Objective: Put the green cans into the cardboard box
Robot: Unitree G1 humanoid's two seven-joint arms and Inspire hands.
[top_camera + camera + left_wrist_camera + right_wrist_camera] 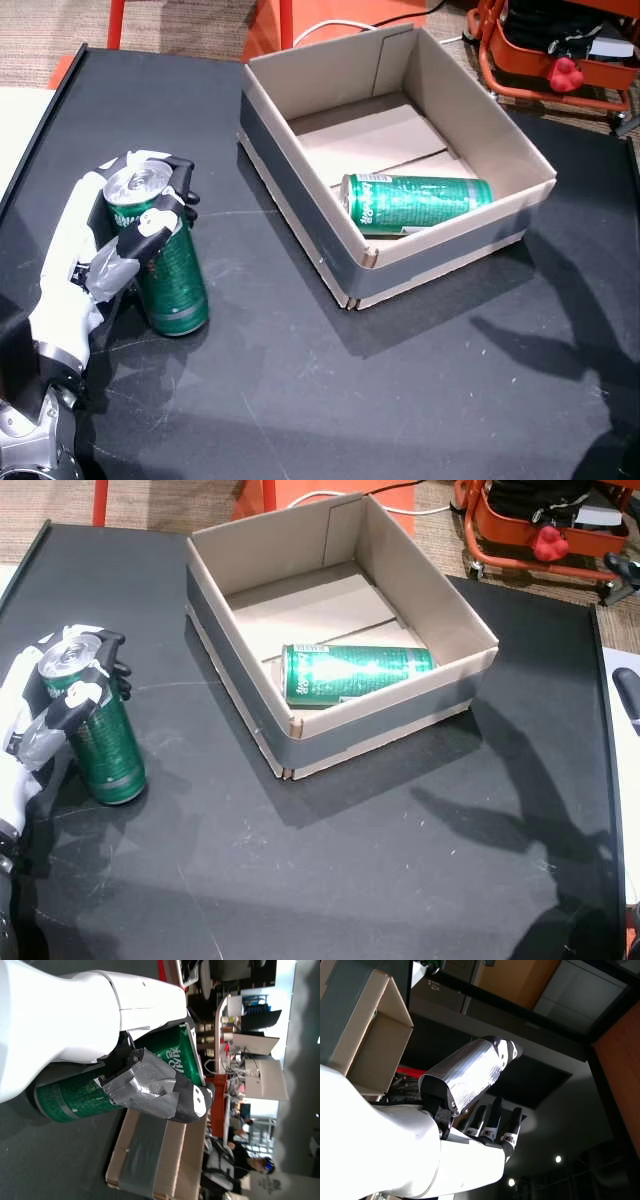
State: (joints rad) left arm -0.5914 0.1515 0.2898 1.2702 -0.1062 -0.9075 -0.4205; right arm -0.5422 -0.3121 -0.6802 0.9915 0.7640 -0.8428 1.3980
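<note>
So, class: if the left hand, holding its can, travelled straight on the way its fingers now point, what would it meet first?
Probably the cardboard box: the left hand wraps the upright green can, fingers pointing that way, with bare black table between. Depth is uncertain.

One green can (165, 262) is held nearly upright on the black table, wrapped by the left hand (110, 245), silver top up. A second can (415, 203) lies sideways inside the open cardboard box (300, 170), well away from that hand.
</note>
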